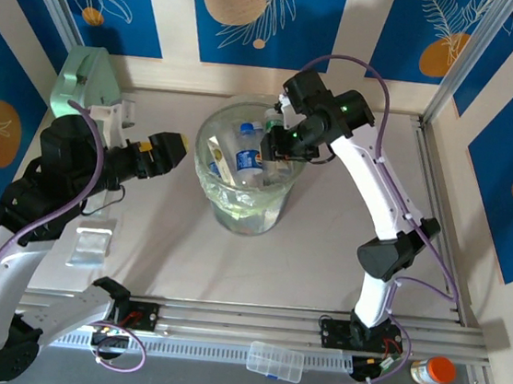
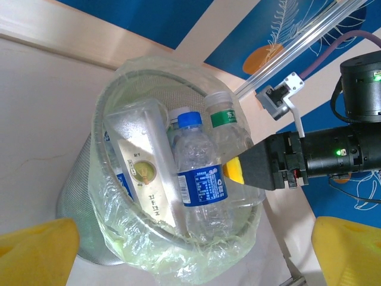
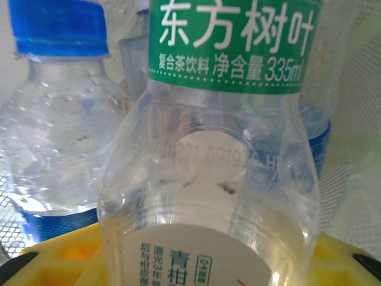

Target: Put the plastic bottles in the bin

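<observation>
Bin (image 1: 203, 154), centre of table, lined with a clear bag: contains a blue-capped bottle (image 2: 199, 173) standing upright among other clear bottles. Right gripper (image 1: 279, 142), at the bin's far-right rim: clamped on a green-labelled bottle (image 3: 208, 149), which sits within the bin's mouth beside the blue-capped one. Left gripper (image 1: 165, 148), just left of the bin: jaws spread wide, yellow fingers (image 2: 36, 253) holding nothing.

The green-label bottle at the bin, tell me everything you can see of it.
The green-label bottle is clear plastic and looks empty, with a green band printed in white Chinese characters and a white label lower down. The right gripper has its yellow jaws shut on it, holding it seemingly upright inside the rim of the bin, beside a blue-capped bottle. Its cap cannot be made out.
</observation>
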